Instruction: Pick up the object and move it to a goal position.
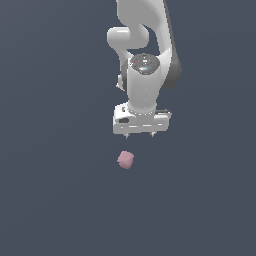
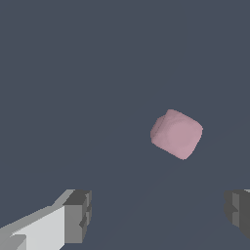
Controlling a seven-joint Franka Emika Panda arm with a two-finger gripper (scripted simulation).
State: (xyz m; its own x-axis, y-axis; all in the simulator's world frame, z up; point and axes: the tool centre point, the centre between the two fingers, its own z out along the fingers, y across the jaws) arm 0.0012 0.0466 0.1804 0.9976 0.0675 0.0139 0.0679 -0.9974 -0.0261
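Just below centre of the exterior view lies one pale pink cube [image 1: 125,160], alone on the dark surface [image 1: 55,200]. Above it hangs one white gripper [image 1: 140,135], its two fingers [image 2: 78,217] spread wide, gripping nothing, on the single arm [image 1: 145,60].

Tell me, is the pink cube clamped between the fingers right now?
No, in the wrist view the pink cube lies apart from both fingers, which stand wide open with bare floor between them.

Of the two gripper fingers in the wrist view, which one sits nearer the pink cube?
The finger cut off by the frame edge. The pink cube lies off-centre toward it, ahead of the open gripper, farther from the finger with the white link.
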